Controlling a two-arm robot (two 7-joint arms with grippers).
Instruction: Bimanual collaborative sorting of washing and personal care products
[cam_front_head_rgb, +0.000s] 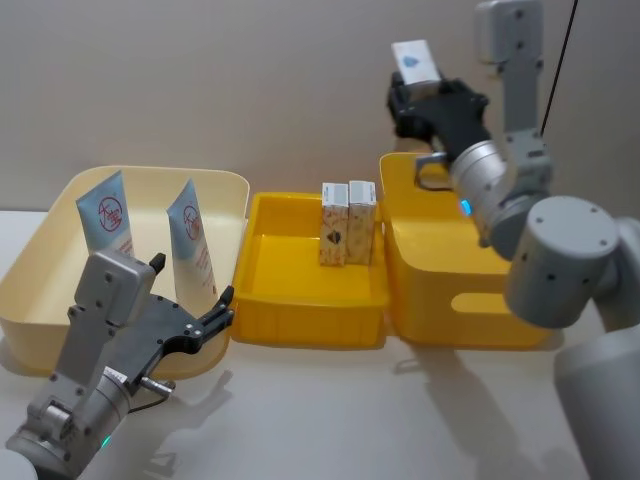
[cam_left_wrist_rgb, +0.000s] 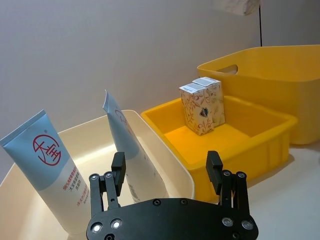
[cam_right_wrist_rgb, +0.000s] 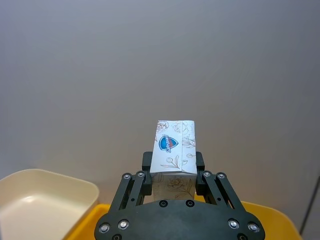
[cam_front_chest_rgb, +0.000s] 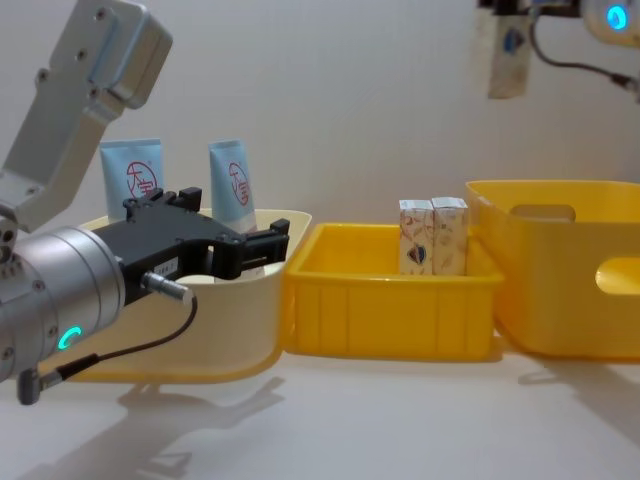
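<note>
My right gripper (cam_right_wrist_rgb: 173, 163) is clamped on a carton (cam_right_wrist_rgb: 175, 142), held upright high above the deep bin (cam_front_head_rgb: 470, 320) at the right. My left gripper (cam_left_wrist_rgb: 166, 162) hangs with its fingers spread and empty, at the near right side of the cream bin (cam_front_head_rgb: 215, 175) on the left. Two tubes (cam_front_head_rgb: 105, 215) stand in that bin. Two more cartons (cam_front_head_rgb: 347, 223) stand touching, side by side, at the far side of the middle tray (cam_front_head_rgb: 300, 320).
</note>
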